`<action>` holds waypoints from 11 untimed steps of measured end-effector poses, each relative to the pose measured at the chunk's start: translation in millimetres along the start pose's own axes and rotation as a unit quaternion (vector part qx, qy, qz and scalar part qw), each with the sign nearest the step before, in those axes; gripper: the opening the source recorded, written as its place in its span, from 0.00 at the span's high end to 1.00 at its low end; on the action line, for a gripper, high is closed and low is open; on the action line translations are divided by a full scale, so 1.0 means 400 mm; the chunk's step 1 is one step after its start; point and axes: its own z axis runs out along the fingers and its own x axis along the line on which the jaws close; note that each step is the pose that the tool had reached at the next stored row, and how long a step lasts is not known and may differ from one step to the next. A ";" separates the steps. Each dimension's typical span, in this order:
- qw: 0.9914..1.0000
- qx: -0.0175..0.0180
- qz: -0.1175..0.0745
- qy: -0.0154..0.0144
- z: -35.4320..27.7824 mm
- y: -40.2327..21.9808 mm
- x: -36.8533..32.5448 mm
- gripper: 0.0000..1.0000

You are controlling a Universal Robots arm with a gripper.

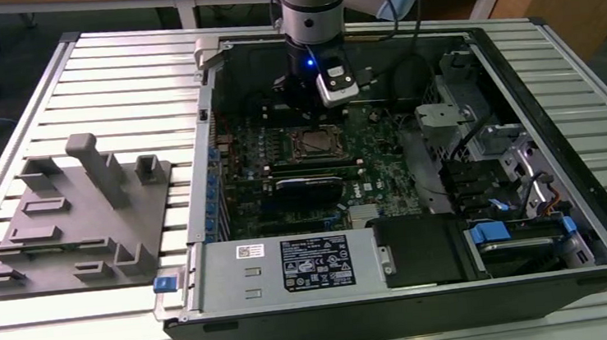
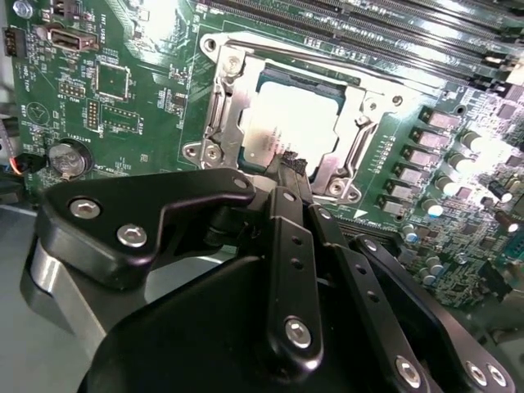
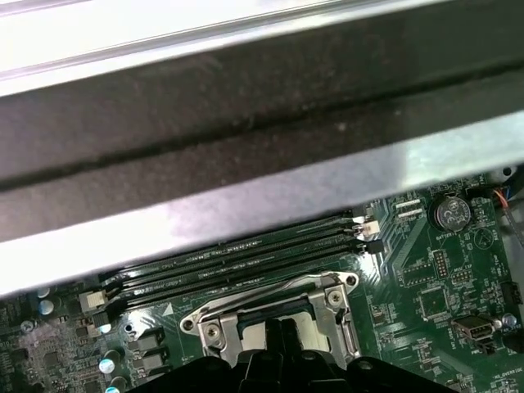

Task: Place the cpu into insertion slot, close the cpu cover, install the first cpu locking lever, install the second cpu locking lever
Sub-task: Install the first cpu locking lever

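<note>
over the socket, fingers drawn together

at the middle of the green board, the cpu lies flat in the insertion slot, its pale metal top showing through the square window of the cpu cover, which lies down around it. the gripper hangs just above the near edge of the chip, its two black fingertips pressed close together with nothing between them; whether they touch the chip or the frame cannot be told. in the first wrist view the same fingertips stand over the cover, with the long memory slots just beyond. in the exterior view the arm reaches down into the open computer case, over the socket, and a grey parts stand sits on the table to the exterior view's left.
</note>
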 end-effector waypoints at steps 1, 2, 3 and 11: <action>1.000 0.000 0.000 0.000 0.000 0.000 0.000 0.90; 1.000 0.000 0.000 0.000 0.000 -0.001 0.000 0.90; 1.000 0.000 0.000 0.000 0.000 -0.003 -0.001 0.90; 1.000 0.000 0.000 0.000 0.000 -0.017 -0.005 0.90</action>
